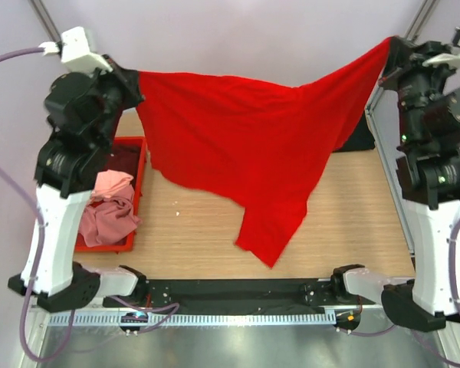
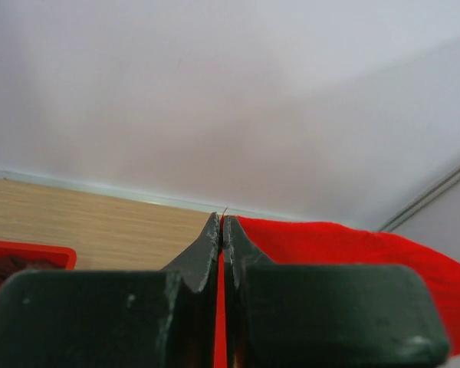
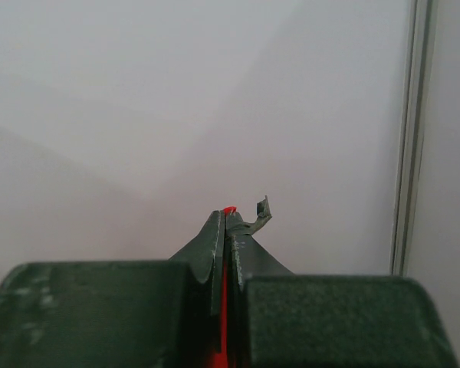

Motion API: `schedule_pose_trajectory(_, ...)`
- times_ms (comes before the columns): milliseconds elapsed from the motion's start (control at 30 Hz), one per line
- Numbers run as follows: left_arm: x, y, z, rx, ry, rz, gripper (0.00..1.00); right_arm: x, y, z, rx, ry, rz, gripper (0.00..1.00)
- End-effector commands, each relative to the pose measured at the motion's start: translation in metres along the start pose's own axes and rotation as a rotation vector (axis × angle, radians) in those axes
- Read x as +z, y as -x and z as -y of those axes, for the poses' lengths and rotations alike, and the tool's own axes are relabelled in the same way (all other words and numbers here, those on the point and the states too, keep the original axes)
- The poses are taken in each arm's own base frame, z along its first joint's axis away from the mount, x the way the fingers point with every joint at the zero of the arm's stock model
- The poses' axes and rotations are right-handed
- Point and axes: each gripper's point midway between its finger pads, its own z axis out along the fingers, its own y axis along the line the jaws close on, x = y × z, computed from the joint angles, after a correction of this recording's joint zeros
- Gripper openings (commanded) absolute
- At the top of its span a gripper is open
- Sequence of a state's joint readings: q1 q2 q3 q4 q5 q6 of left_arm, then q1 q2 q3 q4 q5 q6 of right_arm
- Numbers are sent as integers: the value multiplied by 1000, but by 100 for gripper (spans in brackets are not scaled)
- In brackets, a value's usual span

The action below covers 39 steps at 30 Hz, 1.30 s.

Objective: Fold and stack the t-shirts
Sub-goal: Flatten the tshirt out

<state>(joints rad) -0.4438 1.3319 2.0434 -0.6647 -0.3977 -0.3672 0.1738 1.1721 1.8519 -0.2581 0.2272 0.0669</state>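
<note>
Pinching hard on both sides here: my left gripper (image 2: 221, 224) is clenched on a thin edge of the bright red t-shirt (image 1: 245, 146), a red line running straight down between the dark pads. My right gripper (image 3: 225, 215) is clamped just as tight, with only a sliver of red peeking out at the tips and a small bent grey scrap (image 3: 262, 210) sticking up off one finger. From my left wrist the cloth billows away to the right. Beyond it I get a slice of the wooden table (image 2: 100, 222) and one corner of the red crate (image 2: 31, 251) low on the left. My right wrist gives me none of that, just pale wall (image 3: 176, 100) and a metal upright (image 3: 410, 130) at the right edge. Only the overhead view shows the whole picture. The red shirt is strung high between my two raised arms like a banner, one long flap drooping toward the near middle of the table, and whether it touches the wood I cannot tell. To the left, the crate holds bunched pink shirts (image 1: 107, 207) at its near end and a dark maroon shirt (image 1: 124, 157) behind them. Far right, a black shirt (image 1: 359, 138) lies on the table, mostly hidden behind the red one.
</note>
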Motion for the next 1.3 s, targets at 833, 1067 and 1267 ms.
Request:
schedule_pose_trajectory(833,-125,-33,-20,-154,-169,-117,0,-130,123,43,49,-101,237,1)
schedule_pose_trajectory(1067,-37,-130,-73,60,157,-252,0,-22,-73,-14,-106,36,-72,1)
schedule_pose_trajectory(1267,46,-204,-138,37,331,-378,0,52,-237,-52,-123,194,-292,1)
